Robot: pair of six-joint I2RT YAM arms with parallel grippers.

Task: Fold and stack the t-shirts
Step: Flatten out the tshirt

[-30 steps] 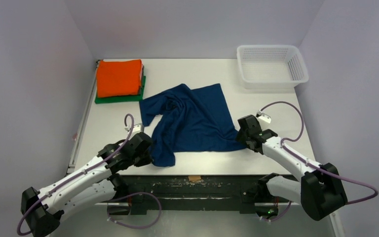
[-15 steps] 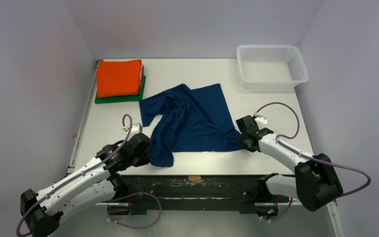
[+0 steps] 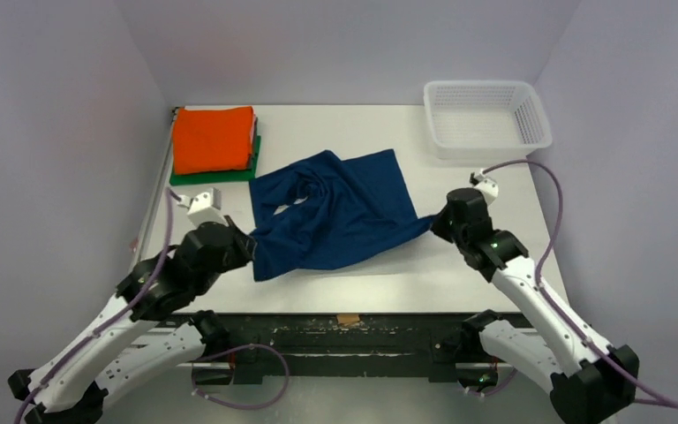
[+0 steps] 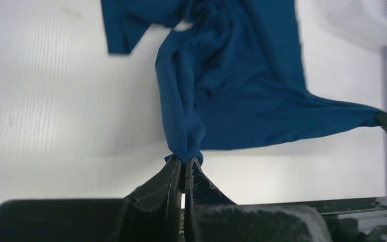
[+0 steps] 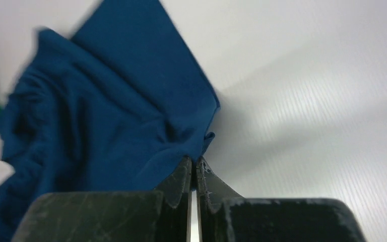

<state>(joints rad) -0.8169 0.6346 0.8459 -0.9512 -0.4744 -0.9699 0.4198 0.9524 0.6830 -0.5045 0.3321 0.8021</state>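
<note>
Left gripper [image 4: 183, 165] clamped tight on near-left corner of crumpled navy blue cloth t-shirt [image 3: 340, 216]. Right gripper [image 5: 192, 165] pinched right corner. Cloth stretched between them.

White mesh basket [image 3: 485, 147] sits upright in the far right corner of the white table [image 3: 335, 132], close to the wall [image 3: 344, 44]. Little tan patch [image 3: 347, 319] on the dark strip [image 3: 388, 323] along the near edge. Plain pale walls all round.
</note>
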